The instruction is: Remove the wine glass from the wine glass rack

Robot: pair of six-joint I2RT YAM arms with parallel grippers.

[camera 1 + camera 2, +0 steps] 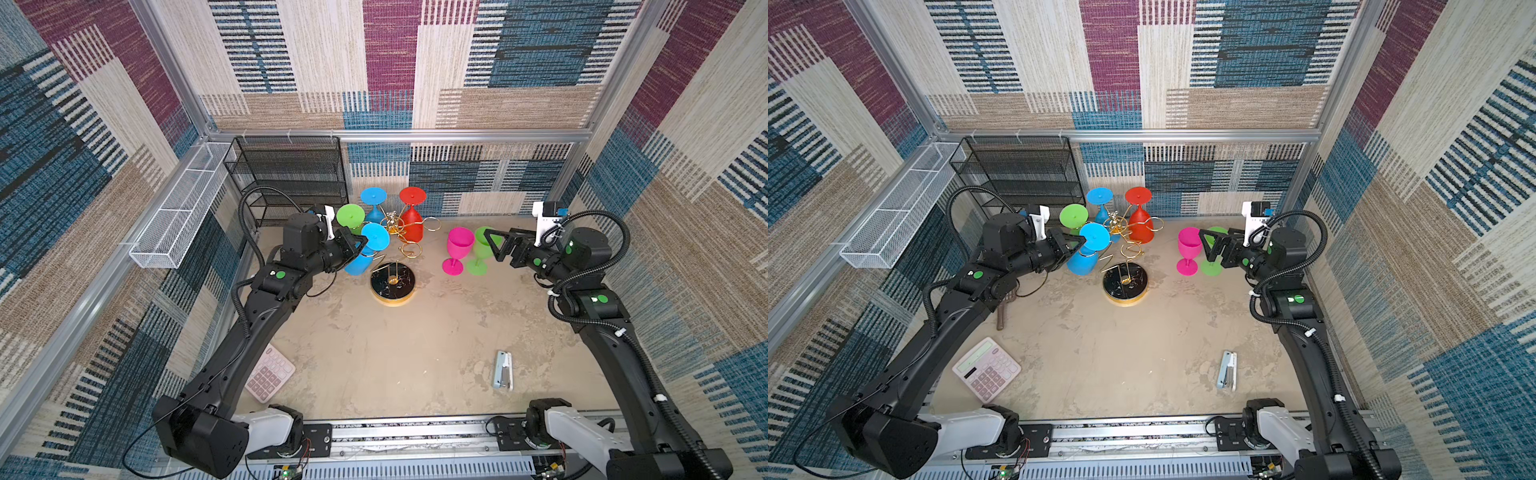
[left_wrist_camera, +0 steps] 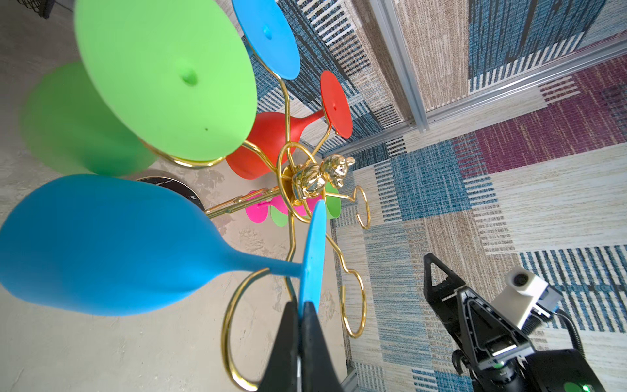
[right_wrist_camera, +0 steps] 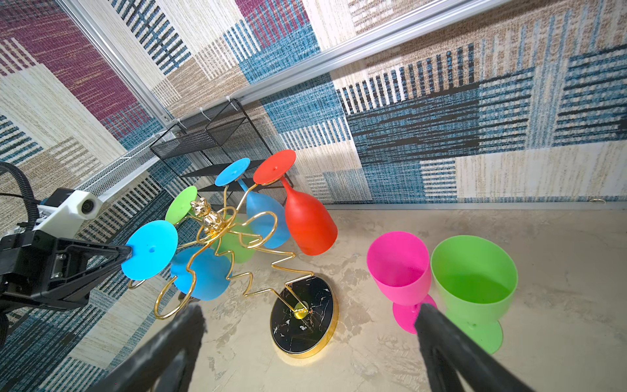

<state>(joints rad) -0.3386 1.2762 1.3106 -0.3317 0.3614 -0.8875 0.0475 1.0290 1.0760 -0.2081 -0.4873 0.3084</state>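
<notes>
**Top views:** the wine glass rack (image 1: 392,286) stands mid-table toward the back, w/ a round black marbled base, gold rim & zigzag wire stem. Four plastic glasses hang on it bowl-down: hung green glass (image 1: 350,216), rear blue glass (image 1: 373,195), red glass (image 1: 411,226) & front blue glass (image 1: 375,236). The left gripper (image 1: 363,242) is clenched on the front blue glass's flat foot. The right gripper (image 1: 493,245) hangs released w/ jaws wide, partly blocking the loose green glass (image 1: 476,266). The pink glass (image 1: 459,245) is just beside that one; both stand upright on the table, right of the rack. A black mesh shelf (image 1: 291,174) & white wire basket (image 1: 178,216) sit behind the left arm. A stapler (image 1: 503,370) lies near the front. In a top view the left arm hides half the calculator (image 1: 270,374); in a top view the whole calculator (image 1: 986,370) shows, plus a brown handle (image 1: 1003,311).

**Left wrist:** the fingers (image 2: 317,339) pinch the thin foot edge-on. The stem crosses a gold ring's rim; can't tell if it's still hooked. The gold bear (image 2: 319,176) on top is clear here, tiny from above.

**Right wrist:** two blurred black fingers (image 3: 437,325) are well apart w/ nothing gripped. Bowls look matte & smooth; the tabletop (image 3: 559,254) is rough & mottled.
</notes>
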